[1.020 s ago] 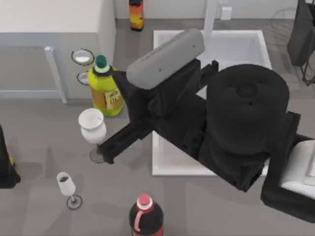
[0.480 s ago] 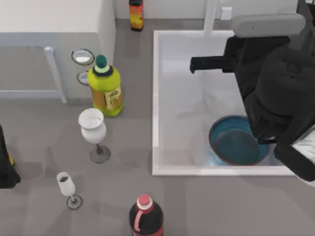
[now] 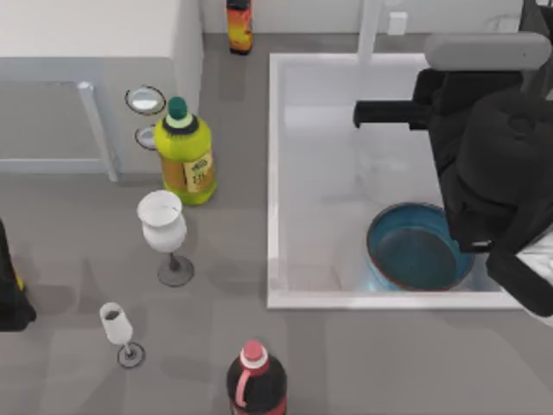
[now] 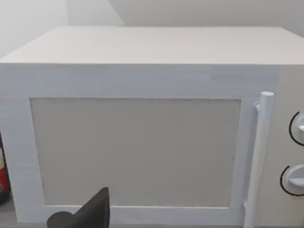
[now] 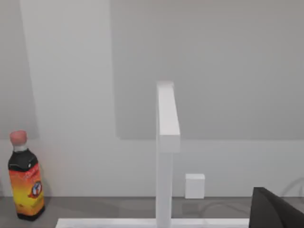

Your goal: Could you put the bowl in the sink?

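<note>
One bowl (image 3: 413,252), dark teal-blue with a thin reddish-brown edge, sits on the floor of the one sink (image 3: 275,181), in its near right corner, partly under the right arm. The sink's white faucet post (image 5: 165,156) stands at the far rim, with a small white block (image 5: 194,185) on the wall beside it.

On the grey counter (image 3: 95,251) left of the sink there are two wine glasses: a larger one (image 3: 163,226) near the sink's left rim and a smaller one (image 3: 117,328) nearer the front edge. Four bottles can be counted: a yellow bottle with a green cap (image 3: 184,154) beside the microwave, a dark one with a red cap (image 3: 256,380) at the front edge, an orange-labelled one (image 3: 239,24) at the back wall, and part of another dark one (image 3: 9,290) at the far left edge. One white microwave (image 4: 142,123) with a bar handle and two dials stands at the back left.

The right pincer (image 3: 373,112) reaches out over the far half of the sink, well apart from the bowl and holding nothing; whether its fingers are parted I cannot tell. Of the left pincer a dark fingertip (image 4: 85,216) shows facing the microwave door, its state unreadable.

Against half a second ago, the right arm has drawn slightly to the right and the bowl is more uncovered; bowl, glasses and bottles lie where they were.
</note>
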